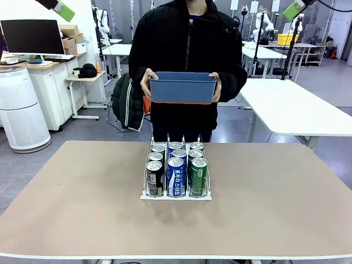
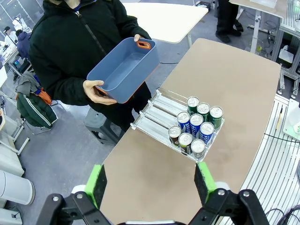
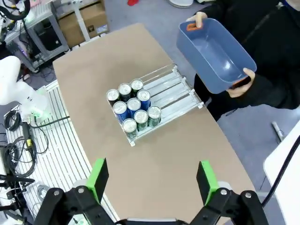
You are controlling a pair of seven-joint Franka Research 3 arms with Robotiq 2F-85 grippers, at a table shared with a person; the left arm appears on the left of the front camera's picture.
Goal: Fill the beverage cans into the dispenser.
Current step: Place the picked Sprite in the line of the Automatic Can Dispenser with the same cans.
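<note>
Item: dispenser, near the counter's middle, its front half packed with nine beverage cans: black, blue and green lanes. Lettering white, too small to read. My left claw and right claw hang high, spread wide, holding nothing. A person at the far edge holds a blue tub. Counter tan; room has white tables.

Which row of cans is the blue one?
The middle lane of the clear wire-divided dispenser holds the blue aluminium cans; black cans fill its left lane, green cans its right.
</note>
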